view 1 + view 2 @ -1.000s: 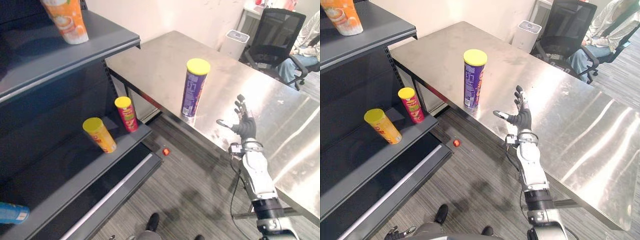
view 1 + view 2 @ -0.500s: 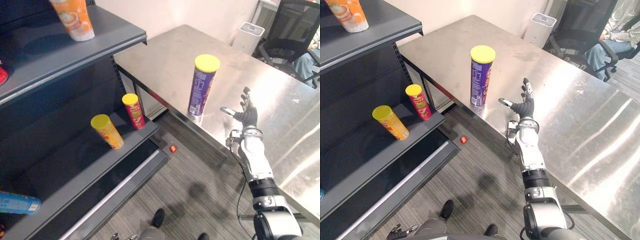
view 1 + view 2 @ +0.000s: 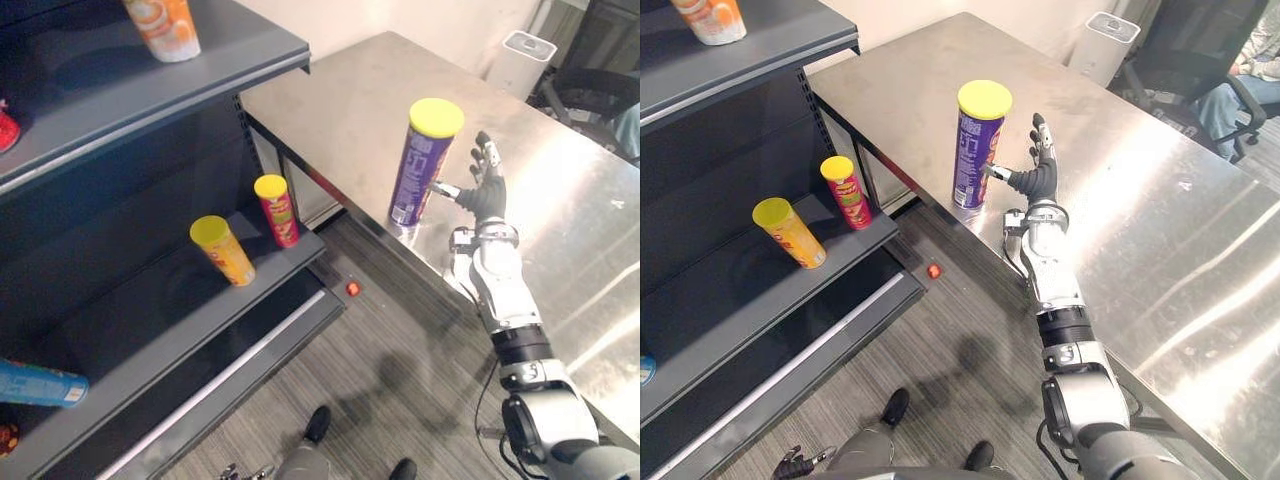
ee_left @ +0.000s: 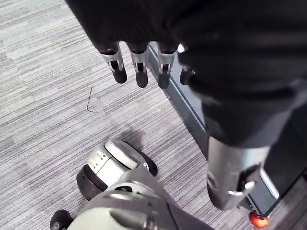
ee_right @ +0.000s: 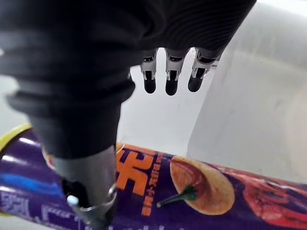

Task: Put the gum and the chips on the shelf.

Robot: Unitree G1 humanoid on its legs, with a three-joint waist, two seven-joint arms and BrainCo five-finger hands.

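Right robot hand moved in across steel surface to purple chips can; fingers straight and apart, thumb tip at can's side, contact unclear. Can upright near surface's front edge, well apart from shelf. Left robot hand over floor, fingers relaxed, holding nothing.

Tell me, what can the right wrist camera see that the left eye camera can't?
Right wrist view: up close, the chilli and crisp picture on the purple chips can, with the right hand open, thumb beside the can. Left eye view: the dark shelf holding a yellow can and a red can, an orange cup higher up, a blue can lower down. Both: the purple chips can, the right hand and the steel table.
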